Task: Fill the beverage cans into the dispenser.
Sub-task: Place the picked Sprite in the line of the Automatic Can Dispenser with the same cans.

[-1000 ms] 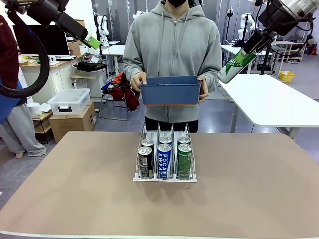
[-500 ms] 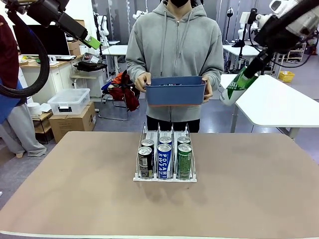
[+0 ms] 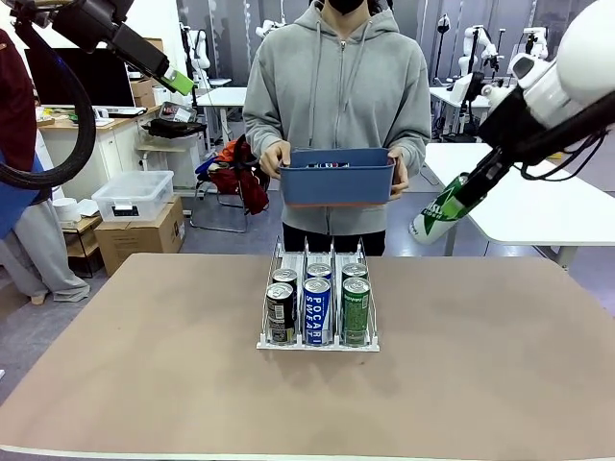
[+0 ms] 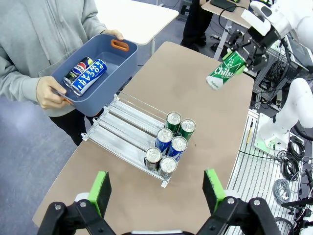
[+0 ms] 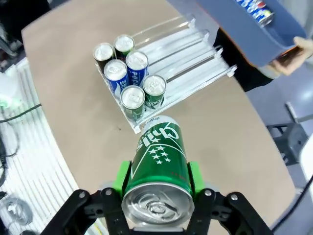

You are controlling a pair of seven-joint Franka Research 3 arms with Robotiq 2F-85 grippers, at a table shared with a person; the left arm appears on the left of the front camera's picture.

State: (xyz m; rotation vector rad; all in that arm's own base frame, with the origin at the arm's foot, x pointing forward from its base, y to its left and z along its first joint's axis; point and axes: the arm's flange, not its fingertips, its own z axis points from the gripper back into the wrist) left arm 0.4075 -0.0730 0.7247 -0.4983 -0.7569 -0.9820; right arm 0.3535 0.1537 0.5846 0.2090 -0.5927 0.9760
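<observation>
The clear dispenser [image 3: 318, 253] stands mid-table with several beverage cans at its front: black [image 3: 281, 312], blue [image 3: 316, 309] and green [image 3: 356, 309]. It also shows in the left wrist view [image 4: 124, 122] and the right wrist view [image 5: 190, 51]. My right gripper [image 3: 461, 195] is shut on a tilted green can [image 3: 437, 213], up in the air to the right of the dispenser; the right wrist view looks down this can [image 5: 159, 152]. My left gripper [image 3: 176, 81] hangs open high at the far left, its fingers [image 4: 100, 190] bare.
Behind the dispenser a person holds a blue bin [image 3: 336, 182] at waist height. In it lie a blue can [image 4: 90, 77] and a dark can [image 4: 78, 70]. A white table [image 3: 538, 202] stands at the back right, and boxes [image 3: 135, 197] at the back left.
My right gripper has come down and slightly left with the green can, toward the table. The person's bin shifted a little to the right. The left arm has not moved.
</observation>
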